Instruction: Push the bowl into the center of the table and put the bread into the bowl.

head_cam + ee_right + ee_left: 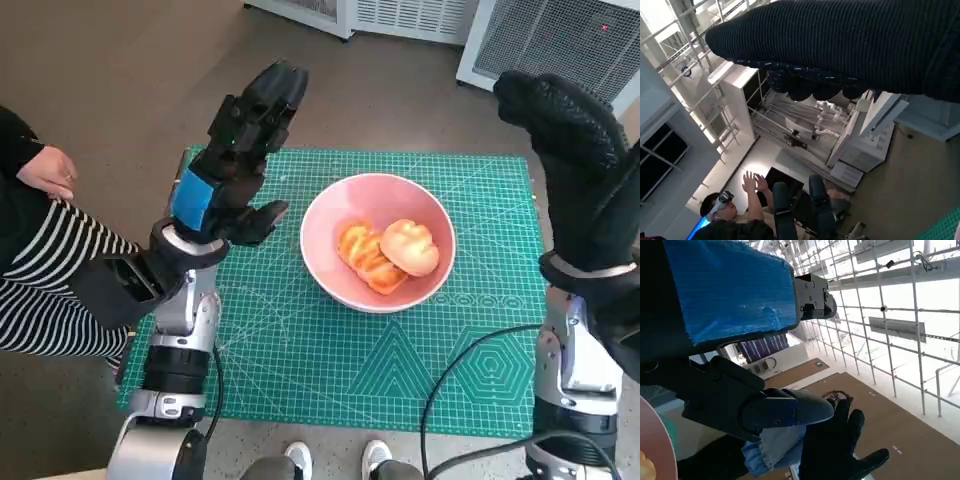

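Bowl: we see the pink bowl point(378, 241) on the green cutting mat point(300, 350) that covers the surface, a little right of the mat's middle and towards its far half.
Bread: two pieces of bread point(388, 254) lie inside the bowl, touching each other; one is pale and rounded, the other a twisted, orange-glazed piece.
Task status: we judge both steps done as things lie, with the bowl roughly central and the bread in it.
Left robot hand: the left robot hand point(240, 150) is raised above the mat's far left part, well apart from the bowl, fingers spread, holding nothing.
Right robot hand: the right robot hand point(575, 150) is raised at the mat's right edge, gloved fingers loosely extended, empty.
Handling, bread: we judge it light, soft and easily dented; the glazed piece may be tacky. Take it across its broad middle with a gentle grip.
Handling, bowl: we judge it rigid with a smooth rim, likely to slide readily on the mat; push low on the outer wall, not on the rim, to avoid tipping.
Bystanders: a person in a black sleeve point(45, 280) sits at the left.
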Available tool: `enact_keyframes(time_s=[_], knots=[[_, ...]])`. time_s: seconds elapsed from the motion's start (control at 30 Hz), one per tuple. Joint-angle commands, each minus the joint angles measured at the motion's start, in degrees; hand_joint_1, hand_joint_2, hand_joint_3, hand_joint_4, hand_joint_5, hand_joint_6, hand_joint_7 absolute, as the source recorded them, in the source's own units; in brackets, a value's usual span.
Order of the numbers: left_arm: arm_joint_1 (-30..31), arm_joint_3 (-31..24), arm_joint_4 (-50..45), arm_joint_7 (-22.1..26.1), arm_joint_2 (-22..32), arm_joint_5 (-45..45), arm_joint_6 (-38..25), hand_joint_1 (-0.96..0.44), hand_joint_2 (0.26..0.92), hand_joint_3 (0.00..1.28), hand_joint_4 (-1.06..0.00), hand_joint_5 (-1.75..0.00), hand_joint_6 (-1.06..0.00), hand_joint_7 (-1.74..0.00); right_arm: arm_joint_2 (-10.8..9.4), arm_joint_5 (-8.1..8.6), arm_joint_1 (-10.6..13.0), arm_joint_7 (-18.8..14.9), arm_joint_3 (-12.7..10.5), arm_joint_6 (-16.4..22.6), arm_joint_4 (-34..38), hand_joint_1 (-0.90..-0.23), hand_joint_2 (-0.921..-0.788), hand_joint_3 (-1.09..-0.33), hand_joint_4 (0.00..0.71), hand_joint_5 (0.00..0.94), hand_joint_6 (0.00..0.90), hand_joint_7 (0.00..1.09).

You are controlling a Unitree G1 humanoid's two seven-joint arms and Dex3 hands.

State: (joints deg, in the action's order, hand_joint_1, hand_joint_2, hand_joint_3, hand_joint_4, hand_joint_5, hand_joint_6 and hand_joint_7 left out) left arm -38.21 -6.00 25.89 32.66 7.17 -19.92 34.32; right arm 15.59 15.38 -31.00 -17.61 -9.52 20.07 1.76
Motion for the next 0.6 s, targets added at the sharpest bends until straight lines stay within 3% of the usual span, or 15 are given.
enact_keyframes(time_s=[0.03, 0.6], knots=[[-1.04, -0.08, -0.89, 0.08, 0.45, 0.50, -0.19, -0.76, 0.921, 0.40, -0.03, 0.00, 0.00, -0.34, -0.25, -0.67, 1.10, -0.01, 0.11, -0.21, 0.44, -0.696, -0.921, -0.647, 0.166, 0.000, 0.097, 0.44], [-0.94, -0.04, -1.47, -0.14, 0.60, 0.60, -0.67, -0.76, 0.921, 0.41, -0.04, -0.01, 0.00, -0.37, -0.67, -0.68, 1.56, 0.20, 0.12, 0.30, 0.52, -0.698, -0.921, -0.646, 0.167, 0.000, 0.099, 0.44]])
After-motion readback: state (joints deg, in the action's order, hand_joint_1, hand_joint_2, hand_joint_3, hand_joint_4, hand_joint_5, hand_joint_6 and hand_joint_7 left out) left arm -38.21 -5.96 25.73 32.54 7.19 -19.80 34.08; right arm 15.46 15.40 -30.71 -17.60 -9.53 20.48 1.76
